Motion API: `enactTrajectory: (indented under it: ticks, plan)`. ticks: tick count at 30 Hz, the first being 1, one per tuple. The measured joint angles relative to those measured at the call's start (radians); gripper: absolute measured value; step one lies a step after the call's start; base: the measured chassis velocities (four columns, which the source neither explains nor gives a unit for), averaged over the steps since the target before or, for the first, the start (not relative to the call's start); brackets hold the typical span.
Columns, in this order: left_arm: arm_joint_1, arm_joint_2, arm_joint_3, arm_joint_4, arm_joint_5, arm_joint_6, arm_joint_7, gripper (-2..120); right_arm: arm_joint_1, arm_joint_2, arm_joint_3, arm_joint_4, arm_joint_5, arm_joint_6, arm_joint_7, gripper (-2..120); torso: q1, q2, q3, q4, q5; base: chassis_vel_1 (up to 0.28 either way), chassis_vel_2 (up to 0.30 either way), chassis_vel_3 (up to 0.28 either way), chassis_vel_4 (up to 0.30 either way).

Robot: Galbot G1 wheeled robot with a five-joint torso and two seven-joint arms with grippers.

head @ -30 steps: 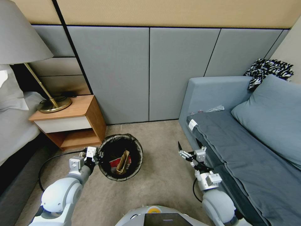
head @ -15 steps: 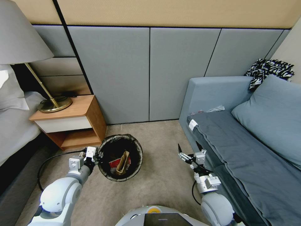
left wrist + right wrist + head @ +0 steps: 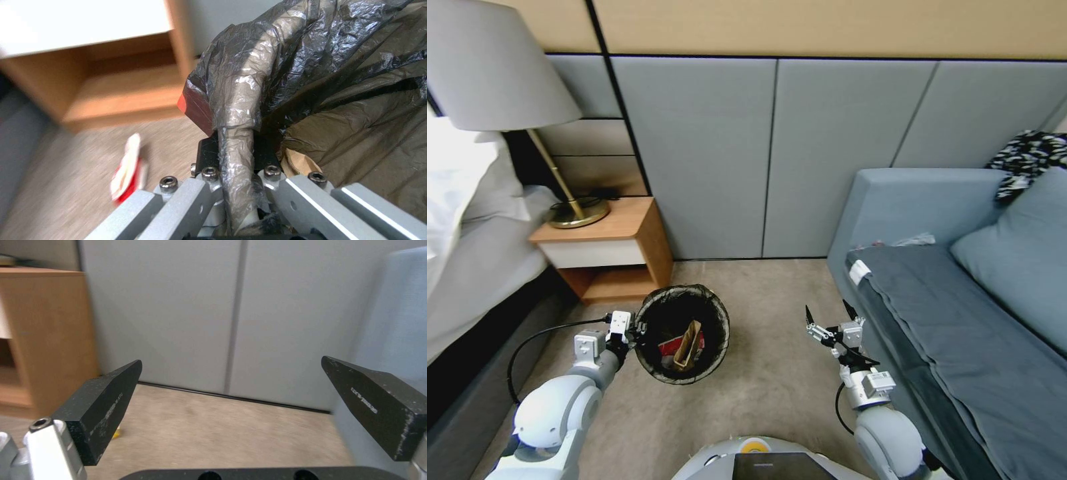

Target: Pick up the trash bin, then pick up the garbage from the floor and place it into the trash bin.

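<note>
The trash bin [image 3: 721,331], lined with a crinkly black bag, hangs tilted over the floor [image 3: 767,380] at my lower left. My left gripper [image 3: 635,331] is shut on its rim; up close, the fingers pinch the bag-covered rim [image 3: 236,146]. Inside the bin lie a tan paper bag [image 3: 688,343] and a red piece of garbage [image 3: 670,347]. A red-and-white wrapper [image 3: 126,173] lies blurred on the carpet by the bin. My right gripper [image 3: 826,309] hovers open and empty beside the sofa, its black fingertips [image 3: 106,400] spread wide. A small yellow scrap [image 3: 116,434] is on the carpet.
A wooden nightstand [image 3: 614,250] with a brass lamp [image 3: 570,212] stands just behind the bin. The bed [image 3: 474,267] runs along the left and the grey sofa [image 3: 960,320] along the right. A black cable [image 3: 537,337] loops in the air beside my left arm. Grey wall panels [image 3: 720,153] close off the back.
The whole head picture has slid to the right, so the camera has turned left. Bin and both grippers keep their places relative to me; the right gripper sits slightly lower than a second ago.
</note>
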Motion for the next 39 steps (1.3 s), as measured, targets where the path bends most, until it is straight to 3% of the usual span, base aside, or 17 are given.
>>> enactTrajectory:
  ticks: [33, 39]
  plan:
    - [-0.004, 0.002, 0.002, 0.013, 0.012, -0.017, 0.003, 1, 0.021, 0.002, -0.021, -0.015, 0.016, -0.028, 0.011, 100, 0.000, 0.000, 0.000, 0.0004, -0.0001, 0.091, 0.084, 0.088, 0.091]
    - [-0.005, 0.001, 0.005, 0.014, 0.013, -0.023, 0.004, 1, 0.031, 0.003, -0.020, -0.023, 0.016, -0.047, 0.023, 100, 0.000, 0.000, 0.000, -0.0005, -0.0001, 0.000, 0.000, 0.000, 0.000]
